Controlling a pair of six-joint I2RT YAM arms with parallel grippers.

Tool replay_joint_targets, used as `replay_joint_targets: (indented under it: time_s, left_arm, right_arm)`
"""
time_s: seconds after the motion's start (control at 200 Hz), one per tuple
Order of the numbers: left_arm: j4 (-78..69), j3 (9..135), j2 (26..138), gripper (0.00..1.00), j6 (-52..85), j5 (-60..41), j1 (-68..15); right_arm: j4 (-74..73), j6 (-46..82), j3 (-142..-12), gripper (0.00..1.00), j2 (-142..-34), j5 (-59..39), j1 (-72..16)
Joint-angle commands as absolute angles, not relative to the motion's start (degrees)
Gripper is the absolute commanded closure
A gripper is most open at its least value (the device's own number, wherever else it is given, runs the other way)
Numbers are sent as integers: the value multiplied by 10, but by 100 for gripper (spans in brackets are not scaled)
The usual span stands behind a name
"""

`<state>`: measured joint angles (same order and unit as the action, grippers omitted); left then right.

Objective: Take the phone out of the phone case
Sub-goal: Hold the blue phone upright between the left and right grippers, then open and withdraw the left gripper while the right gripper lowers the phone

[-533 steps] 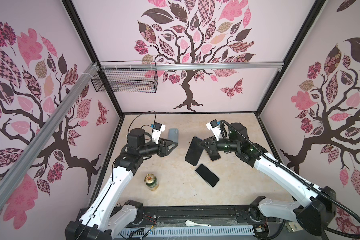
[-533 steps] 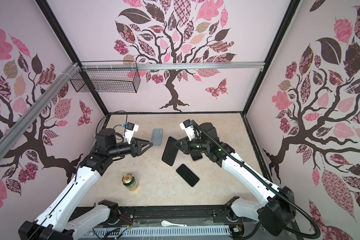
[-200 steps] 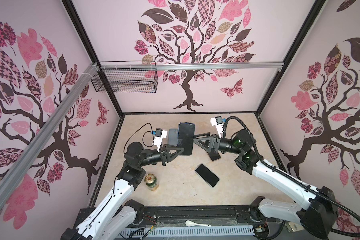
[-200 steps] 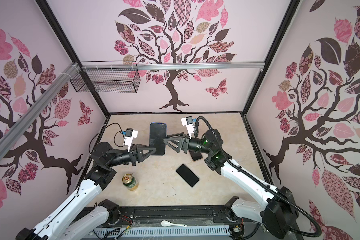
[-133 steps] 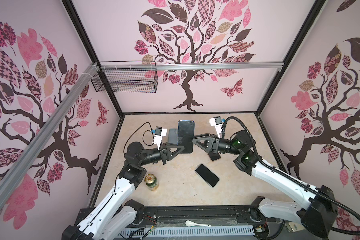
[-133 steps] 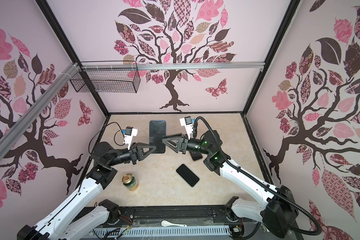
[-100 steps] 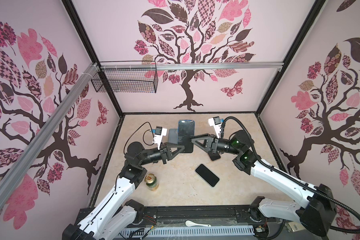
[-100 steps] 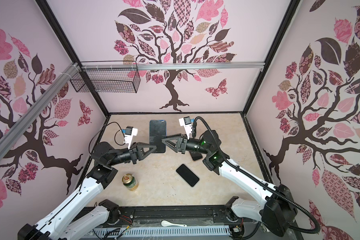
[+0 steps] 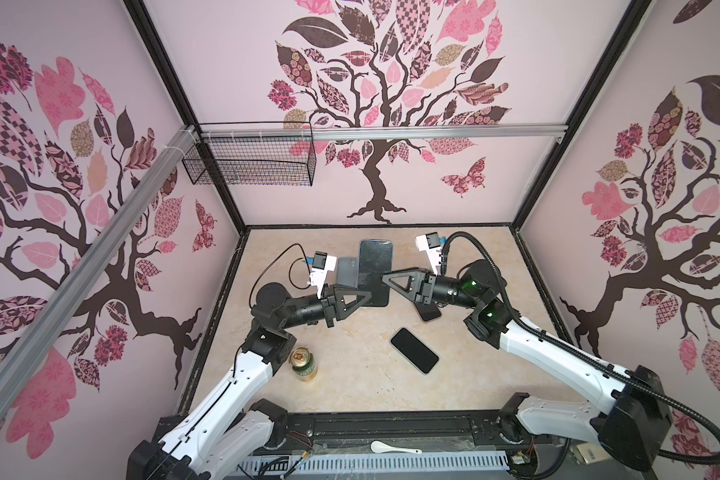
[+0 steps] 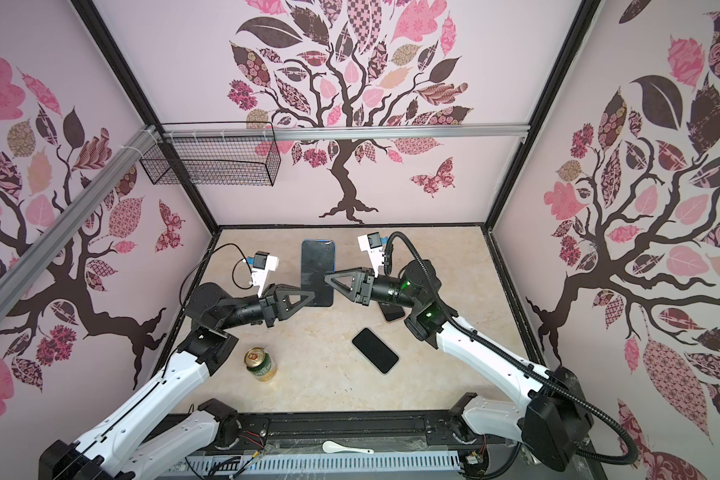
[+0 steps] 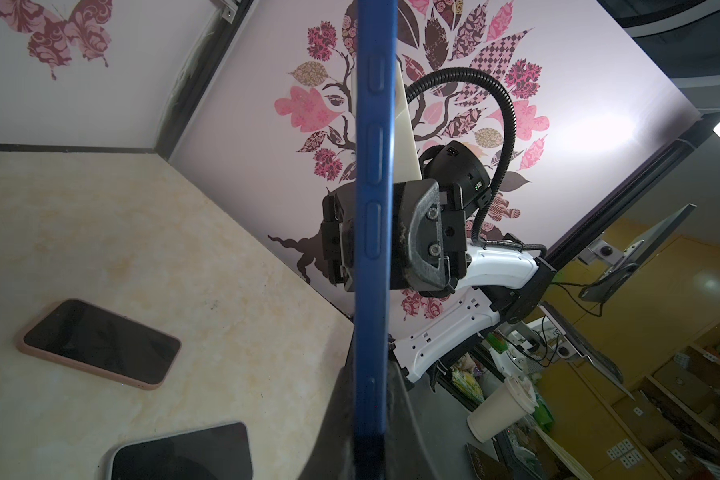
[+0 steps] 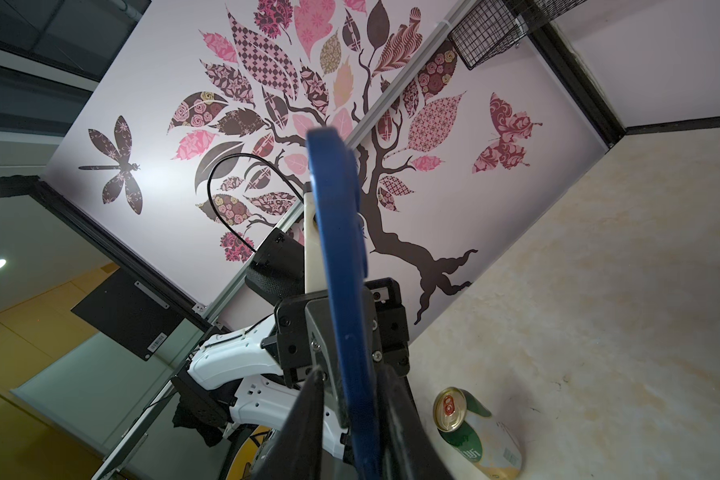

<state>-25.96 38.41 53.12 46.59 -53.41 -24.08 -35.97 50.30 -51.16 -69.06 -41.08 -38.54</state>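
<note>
The phone [image 9: 375, 274] [image 10: 317, 274] hangs upright in the air at mid-table, dark screen showing, seated in its blue phone case [image 9: 376, 241] [image 11: 373, 208] [image 12: 341, 249]. My left gripper [image 9: 368, 297] [image 10: 310, 297] [image 11: 371, 436] is shut on the case's lower left edge. From the right, my right gripper [image 9: 385, 276] [image 10: 327, 277] [image 12: 350, 415] straddles the other long edge. Its jaws are narrow, with a slim gap still showing beside one finger.
On the table lie a black phone [image 9: 414, 350] [image 10: 375, 350], a pink-cased phone [image 9: 428, 313] [image 11: 98, 343] under the right arm, a grey phone [image 9: 346, 270] behind the left gripper, and a green can [image 9: 303, 365] [image 12: 474, 432]. A wire basket [image 9: 250, 160] hangs on the back left wall.
The right jaws have narrowed around the case's right edge over the last second. The left gripper keeps its hold and the phone stays almost still in the air.
</note>
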Motion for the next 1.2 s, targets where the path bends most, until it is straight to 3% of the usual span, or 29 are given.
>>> replay_joint_targets:
  time_s: [0.0, 0.225, 0.435, 0.515, 0.62, 0.74, 0.87, 1.005, 1.125, 1.195]
  left_arm:
    - [-284, 379, 536, 100, 472, -541, -243]
    - [-278, 379, 537, 100, 470, -531, -245]
    - [-164, 402, 529, 100, 404, -508, -244]
    - [-126, 409, 524, 85, 380, -496, -244]
    - [-14, 438, 523, 51, 313, -488, -238]
    - [139, 478, 524, 33, 236, -454, -205]
    - [216, 484, 519, 20, 212, -403, -159]
    - [270, 487, 526, 14, 188, -312, -150]
    - [298, 488, 540, 2, 188, -214, -150]
    - [309, 487, 544, 2, 185, -162, -150]
  right_arm:
    - [-404, 511, -544, 75, -695, -429, -390]
    - [-396, 506, -545, 82, -694, -430, -390]
    - [-321, 462, -548, 92, -681, -388, -390]
    - [-304, 450, -548, 96, -675, -377, -390]
    - [-239, 418, -552, 100, -667, -329, -390]
    - [-93, 361, -563, 100, -673, -216, -390]
    - [-43, 347, -541, 100, -699, -148, -389]
    - [-89, 381, -502, 100, -737, -163, -389]
    - [-133, 419, -486, 100, -788, -176, -389]
    - [-155, 443, -486, 100, -824, -194, -389]
